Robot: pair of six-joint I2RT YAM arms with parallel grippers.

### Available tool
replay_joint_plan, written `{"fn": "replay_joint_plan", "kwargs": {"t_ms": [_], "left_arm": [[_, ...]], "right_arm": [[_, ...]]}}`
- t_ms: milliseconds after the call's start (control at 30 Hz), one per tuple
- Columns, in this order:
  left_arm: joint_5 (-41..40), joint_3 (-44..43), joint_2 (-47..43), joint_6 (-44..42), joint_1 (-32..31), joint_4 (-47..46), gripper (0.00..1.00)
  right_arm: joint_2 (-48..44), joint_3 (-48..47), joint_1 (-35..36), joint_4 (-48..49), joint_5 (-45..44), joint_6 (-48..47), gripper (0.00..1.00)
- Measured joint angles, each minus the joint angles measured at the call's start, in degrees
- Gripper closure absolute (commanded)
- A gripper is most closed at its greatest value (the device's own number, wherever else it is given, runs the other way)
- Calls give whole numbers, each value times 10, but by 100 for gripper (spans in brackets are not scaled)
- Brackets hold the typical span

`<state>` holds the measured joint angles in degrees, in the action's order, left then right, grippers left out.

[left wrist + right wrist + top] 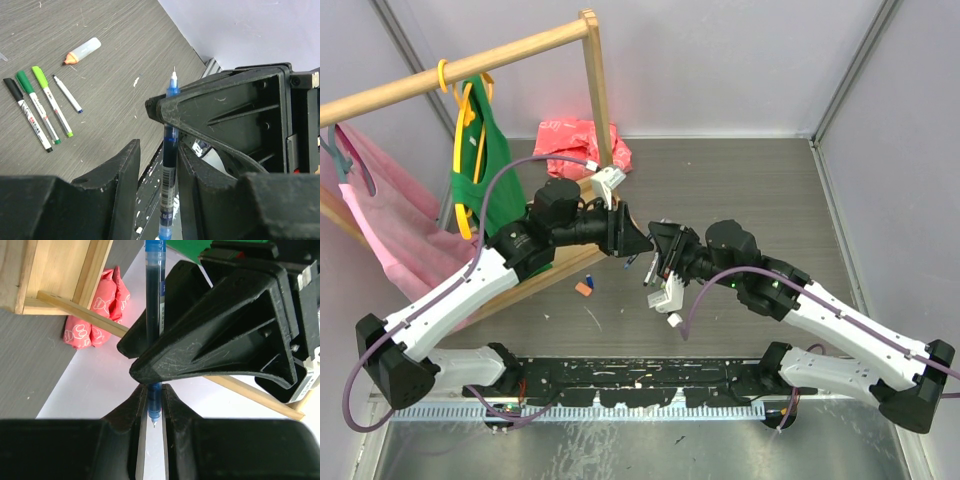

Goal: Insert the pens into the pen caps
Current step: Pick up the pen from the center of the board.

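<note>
From above we see the left gripper and the right gripper meeting nose to nose above the middle of the grey table; what sits between them is too crowded to make out from here. An orange block lies beside a small blue cap on the table just in front of the left arm. Behind the arms stands a wooden clothes rack with a green garment and a pink garment on it, and a red bag lies at its foot. In the left wrist view we find a blue pen standing up between the left gripper's fingers. It sits close against the right-hand finger, with a clear gap to the other, so these jaws are parted around the barrel and not clamped on it. Near its white tip the pen passes through the black fingers of the right gripper. On the table beyond, four pens lie side by side: one black-capped, one dark green-capped, one light green-capped and one thin one without a cap. A small clear bottle with an orange end lies apart from them, further off. In the right wrist view we see the right gripper's fingers pinched narrow on the pen just above its fine tip. The dark blue barrel rises straight up out of the frame, with the left gripper's black finger lying across it halfway up.
</note>
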<state>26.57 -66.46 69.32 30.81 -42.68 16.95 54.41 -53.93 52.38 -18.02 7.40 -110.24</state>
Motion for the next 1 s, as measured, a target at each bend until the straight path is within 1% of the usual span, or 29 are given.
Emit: {"fn": "replay_joint_plan", "kwargs": {"t_ms": [367, 433, 500, 667, 700, 767, 833, 867, 900, 1000], "left_arm": [[13, 0, 6, 2, -1, -5, 90], [13, -1, 7, 1, -1, -5, 95], [13, -1, 7, 1, -1, -5, 99], [13, -1, 7, 0, -1, -4, 100], [13, -1, 7, -1, -1, -4, 100], [12, -1, 7, -2, -1, -4, 100], [11, -1, 7, -2, -1, -4, 100], [11, -1, 7, -3, -1, -3, 100], [5, -1, 7, -3, -1, -3, 100], [-6, -1, 7, -5, -1, 4, 100]], "right_arm": [[8, -2, 9, -10, -1, -5, 99], [8, -2, 9, -11, -2, -5, 97], [8, -2, 9, -11, -3, -5, 94], [8, -2, 9, -11, -3, -4, 88], [8, -2, 9, -11, -3, -4, 86], [8, -2, 9, -12, -3, -2, 79], [8, -2, 9, -12, -3, -1, 68], [8, -2, 9, -13, -2, 1, 58], [7, -2, 9, -13, 0, 4, 52], [5, -2, 11, -13, 5, 8, 45]]}}
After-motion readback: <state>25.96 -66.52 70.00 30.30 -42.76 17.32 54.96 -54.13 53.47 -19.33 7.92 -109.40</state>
